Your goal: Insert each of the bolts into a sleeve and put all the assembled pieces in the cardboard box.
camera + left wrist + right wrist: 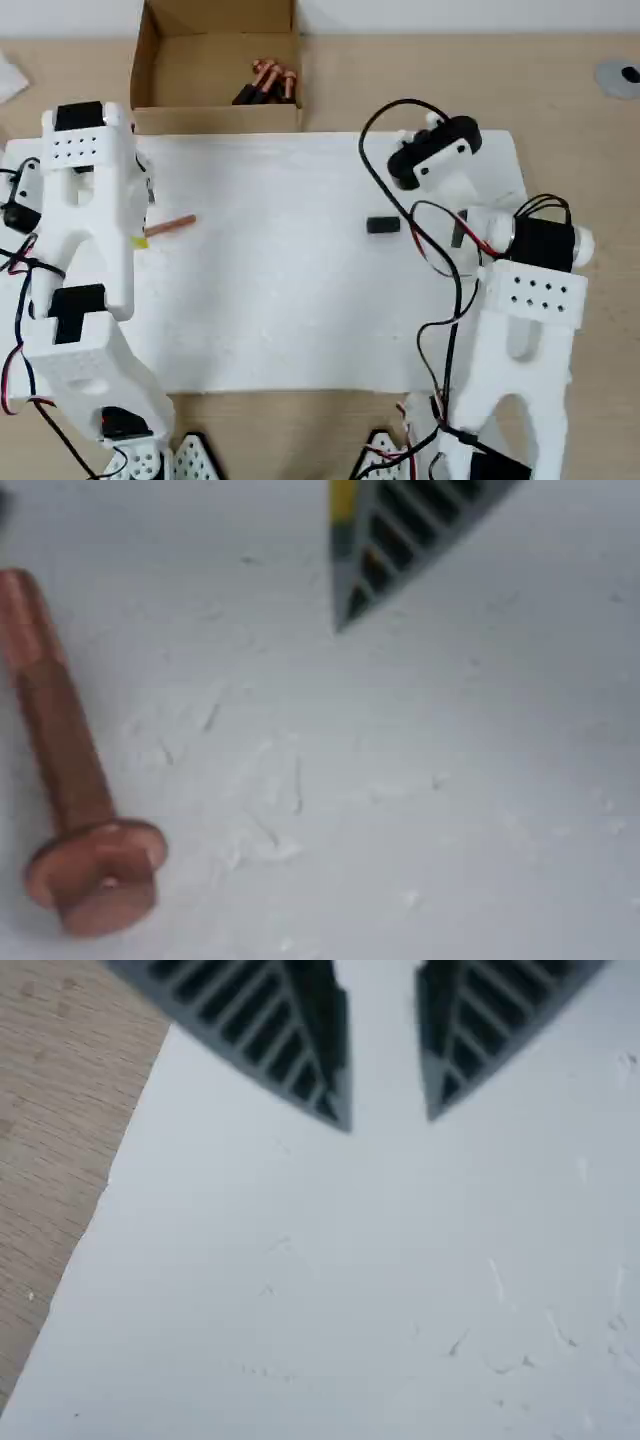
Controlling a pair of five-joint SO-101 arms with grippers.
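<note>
High view straight down over the table (560,80); wrist views close above the shared white board (300,300).

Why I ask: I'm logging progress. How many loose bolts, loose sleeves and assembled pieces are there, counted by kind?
Loose bolt: 1, on the white board
Loose sleeve: 1, on the same board
Assembled pieces in the cardboard box: 3, as far as the high view shows
Total: 5
</note>
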